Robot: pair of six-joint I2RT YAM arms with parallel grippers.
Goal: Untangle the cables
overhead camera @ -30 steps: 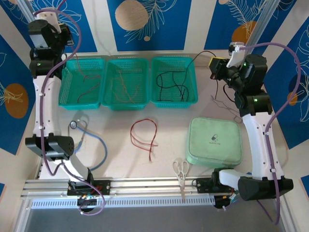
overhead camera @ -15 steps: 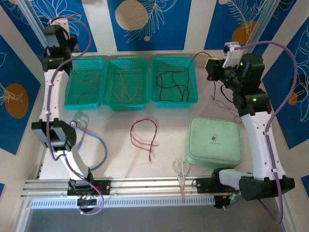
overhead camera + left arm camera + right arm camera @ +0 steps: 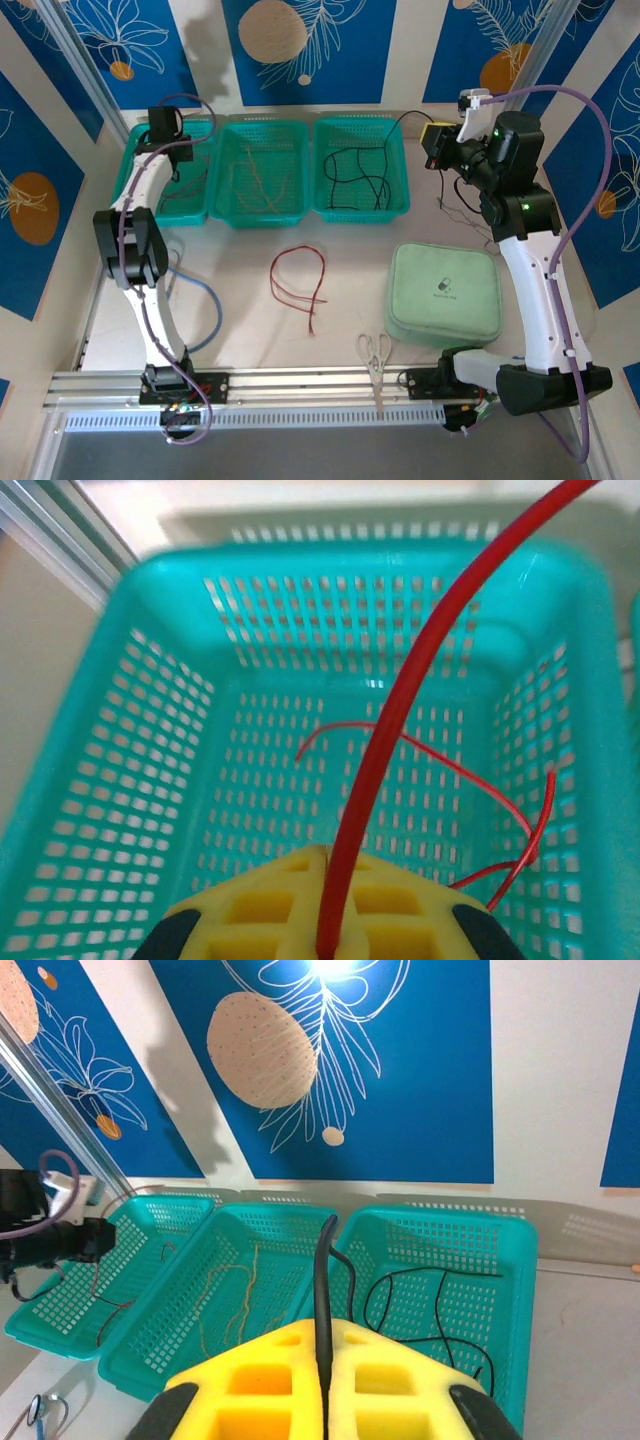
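My left gripper hangs over the back left corner of the left teal basket, shut on a red cable pinched between its yellow pads. More red cable lies on that basket's floor. My right gripper is raised beside the right basket, shut on a black cable that runs down into it, where black cable lies coiled. A tan cable rests in the middle basket. Another red cable lies looped on the table.
A blue-tubed stethoscope lies near the left arm's base. A pale green case sits at the right, with scissors at the front edge beside it. A thin grey wire lies by the right arm.
My left arm has swung right and down from the far left corner, bringing its gripper over the left basket. The right gripper has barely shifted.
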